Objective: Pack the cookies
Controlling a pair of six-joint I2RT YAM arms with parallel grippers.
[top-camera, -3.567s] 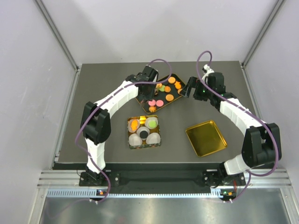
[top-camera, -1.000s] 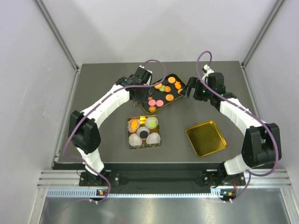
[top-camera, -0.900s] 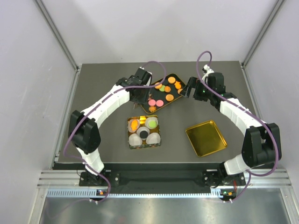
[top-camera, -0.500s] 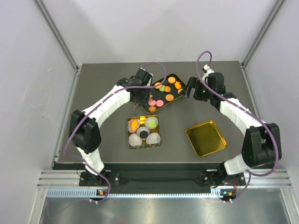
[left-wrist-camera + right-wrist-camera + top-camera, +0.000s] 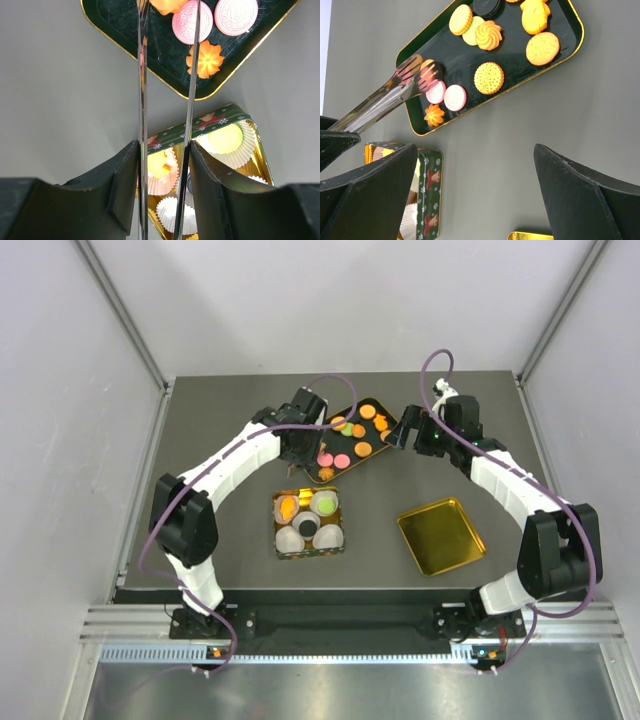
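The cookies (image 5: pixel 352 437) lie on a black gold-rimmed tray (image 5: pixel 377 456): mostly orange, some pink and green. My left gripper (image 5: pixel 299 427) is shut on metal tongs (image 5: pixel 190 75); its jaws (image 5: pixel 164 146) clamp both blades. The tong tips are apart around an orange cookie (image 5: pixel 167 6) in the tray's near-left corner, next to two pink cookies (image 5: pixel 446 95) and an orange flower cookie (image 5: pixel 205 59). The tongs (image 5: pixel 390 100) also show in the right wrist view. My right gripper (image 5: pixel 400 430) is open and empty beside the tray's right end, also in its wrist view (image 5: pixel 475 150).
A green Christmas tin (image 5: pixel 281 550) with white paper cups stands in front of the tray; one cup holds an orange cookie (image 5: pixel 159 167), one a green cookie (image 5: pixel 225 139), one a dark one. A gold lid (image 5: pixel 440 535) lies at the right front.
Since the earliest frame my left gripper has moved a little toward the tray's near-left corner. In the last second it has barely moved. The right arm is still.
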